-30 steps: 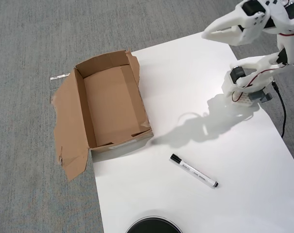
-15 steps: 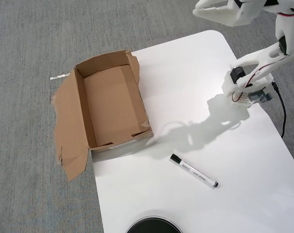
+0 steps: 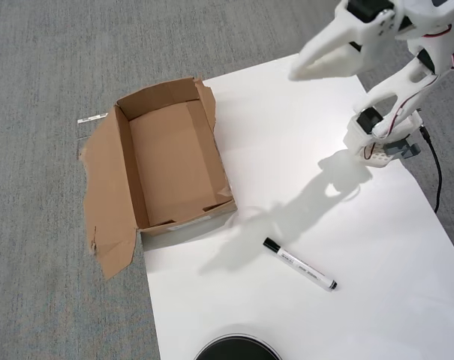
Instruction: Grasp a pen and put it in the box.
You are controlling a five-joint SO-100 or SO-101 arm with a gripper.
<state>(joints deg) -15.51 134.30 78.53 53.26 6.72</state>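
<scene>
The white arm (image 3: pixel 395 82) is seen in the upper right of the frame, folded over its base, with dark cables run along its links and a black cord (image 3: pixel 434 169) trailed down the right edge of the worktop. The claw (image 3: pixel 302 69) is held high above the worktop, pointed toward the left of the frame; it is blurred and seen from above, and it is closed. Nothing is seen held in it. Its shadow is cast across the worktop toward the lower left.

The pen (image 3: pixel 299 264) is laid flat on the white worktop in the lower middle of the frame, slanted, with its black cap toward the upper left and a small black tip toward the lower right. Its barrel is slim, white and marked with dark print. It is set well apart from the claw and near the box's lower right corner, not touching it.

The box (image 3: pixel 172 161) is found left of centre: shallow, rectangular, of brown cardboard, empty, with ragged torn flaps and one wide flap folded out to the left.

The worktop is smooth and white, with grey carpet (image 3: pixel 54 67) on the floor around it. A round black object (image 3: pixel 236 349) is cut off by the bottom edge.
</scene>
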